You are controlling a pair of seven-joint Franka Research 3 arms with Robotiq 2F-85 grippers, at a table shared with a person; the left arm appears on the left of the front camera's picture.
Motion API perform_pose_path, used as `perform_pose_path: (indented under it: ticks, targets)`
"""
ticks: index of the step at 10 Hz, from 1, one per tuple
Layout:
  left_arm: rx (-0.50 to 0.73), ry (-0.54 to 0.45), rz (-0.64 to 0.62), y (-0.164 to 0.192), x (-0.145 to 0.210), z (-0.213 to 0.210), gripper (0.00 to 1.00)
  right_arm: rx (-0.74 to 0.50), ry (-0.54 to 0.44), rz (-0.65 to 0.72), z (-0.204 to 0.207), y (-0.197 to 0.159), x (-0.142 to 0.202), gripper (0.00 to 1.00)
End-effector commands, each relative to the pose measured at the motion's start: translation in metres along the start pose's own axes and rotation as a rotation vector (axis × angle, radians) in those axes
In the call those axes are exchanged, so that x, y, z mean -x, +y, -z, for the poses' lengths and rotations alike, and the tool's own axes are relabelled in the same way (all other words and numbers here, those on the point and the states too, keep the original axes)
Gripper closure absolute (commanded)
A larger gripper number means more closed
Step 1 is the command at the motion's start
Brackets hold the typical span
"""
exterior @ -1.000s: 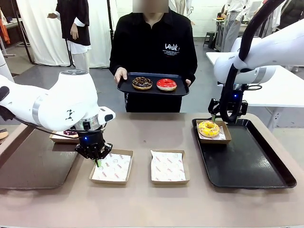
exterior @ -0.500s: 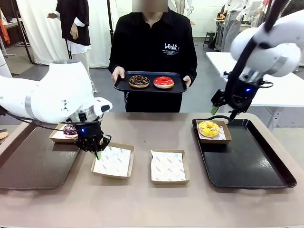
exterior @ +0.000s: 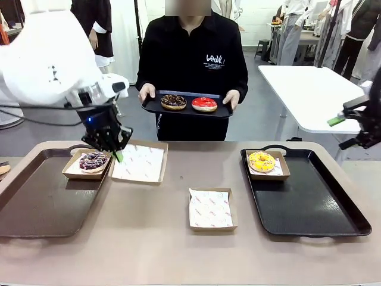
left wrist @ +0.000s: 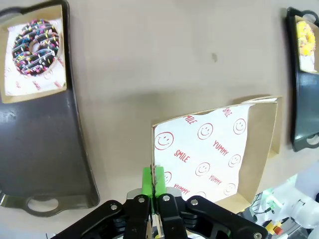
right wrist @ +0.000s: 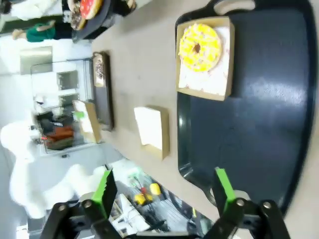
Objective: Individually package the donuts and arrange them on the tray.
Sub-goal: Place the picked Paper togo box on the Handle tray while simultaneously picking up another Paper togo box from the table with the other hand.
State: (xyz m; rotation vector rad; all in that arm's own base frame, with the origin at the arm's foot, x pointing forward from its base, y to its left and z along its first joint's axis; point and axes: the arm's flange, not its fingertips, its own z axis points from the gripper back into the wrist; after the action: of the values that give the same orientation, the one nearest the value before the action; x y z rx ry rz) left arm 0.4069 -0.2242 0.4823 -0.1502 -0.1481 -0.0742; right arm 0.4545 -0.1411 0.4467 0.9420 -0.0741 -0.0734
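Note:
My left gripper is shut on the rim of a paper-lined cardboard box, held tilted just right of the left tray. In the left wrist view the green fingertips pinch the box's edge. A purple-black sprinkled donut sits in its box on the left tray. The yellow donut lies boxed on the right tray. The person holds a small tray with a chocolate donut and a red donut. My right gripper hangs open at the far right; it looks down on the yellow donut.
An empty lined box lies on the table's middle front. The person stands at the far edge behind the table. A white table stands at the back right. Bare tabletop lies between the two trays.
My left gripper lifted the lined box from the front left and carried it back and up beside the left tray. My right arm drew away from the yellow donut to the right edge.

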Motion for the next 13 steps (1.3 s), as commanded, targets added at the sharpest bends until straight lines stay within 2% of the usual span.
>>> perform_pose_path:
  ticks: [1, 3, 9, 10, 11, 12, 13]
  targets:
    - [-0.040, -0.015, 0.001, -0.012, -0.009, -0.017, 1.00, -0.137, -0.018, 0.005, -0.008, -0.022, -0.017, 0.00]
    - [-0.051, -0.014, -0.040, -0.021, -0.030, -0.034, 1.00, -0.213, -0.076, 0.023, -0.023, -0.048, -0.015, 0.00]
    - [-0.089, 0.027, -0.088, -0.021, -0.086, -0.039, 1.00, -0.255, -0.114, 0.036, -0.034, -0.078, 0.025, 0.00]
    - [-0.097, 0.028, -0.086, -0.021, -0.091, -0.037, 1.00, -0.211, -0.130, -0.008, -0.029, -0.071, 0.028, 0.00]
    - [-0.117, 0.024, -0.069, -0.020, -0.089, -0.035, 1.00, -0.240, -0.107, 0.061, -0.038, -0.078, 0.013, 0.00]
    - [-0.059, 0.024, -0.063, -0.017, -0.083, -0.034, 1.00, -0.240, -0.107, 0.061, -0.038, -0.078, 0.013, 0.00]
    - [-0.059, 0.024, -0.063, -0.017, -0.083, -0.034, 1.00, -0.240, -0.107, 0.061, -0.038, -0.078, 0.013, 0.00]
